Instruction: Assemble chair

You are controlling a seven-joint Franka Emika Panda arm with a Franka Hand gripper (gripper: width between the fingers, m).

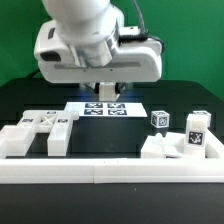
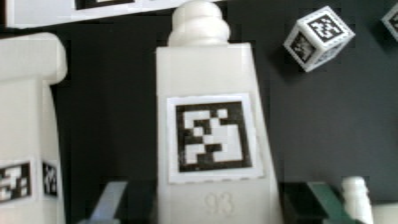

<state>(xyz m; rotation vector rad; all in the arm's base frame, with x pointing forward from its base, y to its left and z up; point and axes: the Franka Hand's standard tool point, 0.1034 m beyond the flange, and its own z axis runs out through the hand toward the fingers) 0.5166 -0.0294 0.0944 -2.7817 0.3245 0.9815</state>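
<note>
In the wrist view a long white chair bar (image 2: 214, 95) with a square tag and a rounded peg at its far end lies between my fingers (image 2: 111, 200). My gripper (image 2: 219, 200) is shut on the bar's near end. A small tagged cube (image 2: 322, 37) sits just beyond the bar, and another white chair part (image 2: 25, 110) lies alongside it. In the exterior view my gripper (image 1: 103, 93) hangs low over the marker board (image 1: 103, 108); the bar itself is hard to make out there.
Notched chair parts (image 1: 38, 134) lie at the exterior view's left. A small cube (image 1: 159, 119), a tagged block (image 1: 195, 133) and a low white piece (image 1: 160, 148) lie at its right. A long white border rail (image 1: 110, 172) runs along the front.
</note>
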